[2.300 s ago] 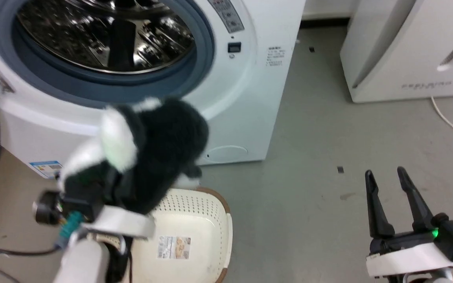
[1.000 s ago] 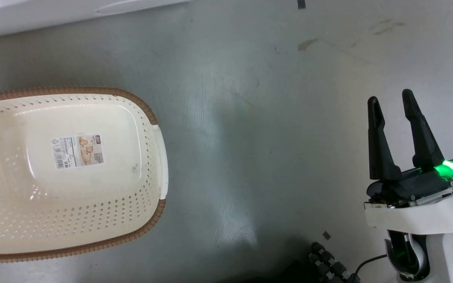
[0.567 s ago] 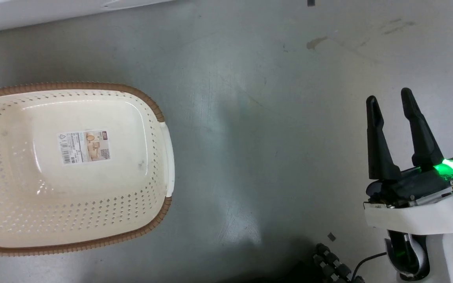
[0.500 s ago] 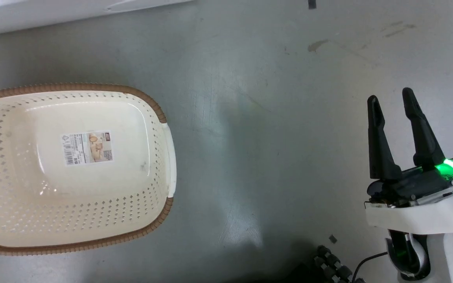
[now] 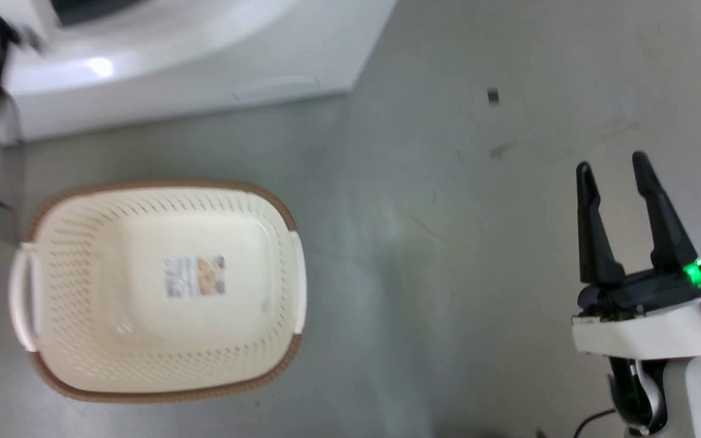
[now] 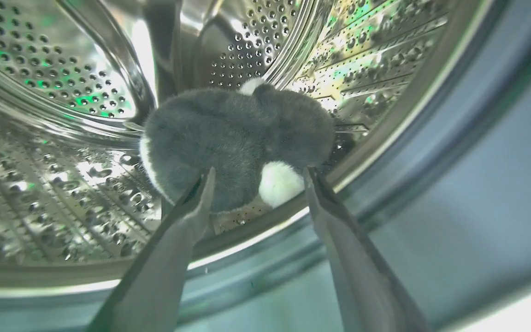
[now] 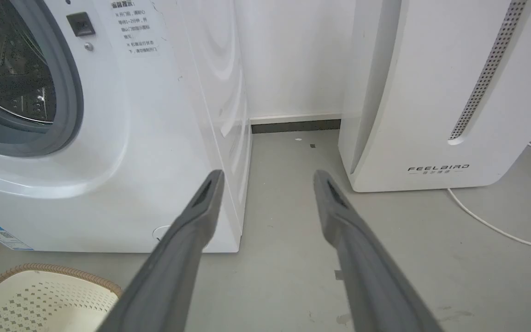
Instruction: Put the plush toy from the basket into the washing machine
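Note:
The black and white plush toy point(image 6: 233, 133) lies inside the washing machine's shiny perforated drum point(image 6: 53, 198), just behind the grey gasket point(image 6: 454, 152). My left gripper point(image 6: 258, 177) is open at the porthole, its fingertips on either side of the toy's near end, one beside a white patch. The cream basket point(image 5: 162, 184) stands on the floor before the washing machine point(image 5: 174, 73) with nothing but its label inside; its rim also shows in the right wrist view point(image 7: 53, 269). My right gripper point(image 5: 611, 163) hovers open over the floor at the right, holding nothing.
A white FEELBIRD-marked appliance point(image 7: 431, 92) stands to the right of the washer point(image 7: 155, 138), with a narrow floor gap between them. A white cable point(image 7: 491, 226) trails on the floor beside it. A small dark scrap point(image 5: 493, 96) lies on the grey floor.
The head camera has swung, shifting the whole picture. The plush toy, earlier gripped by my left gripper before the porthole, now lies in the drum with the fingers open. The right gripper has moved down and sideways a little.

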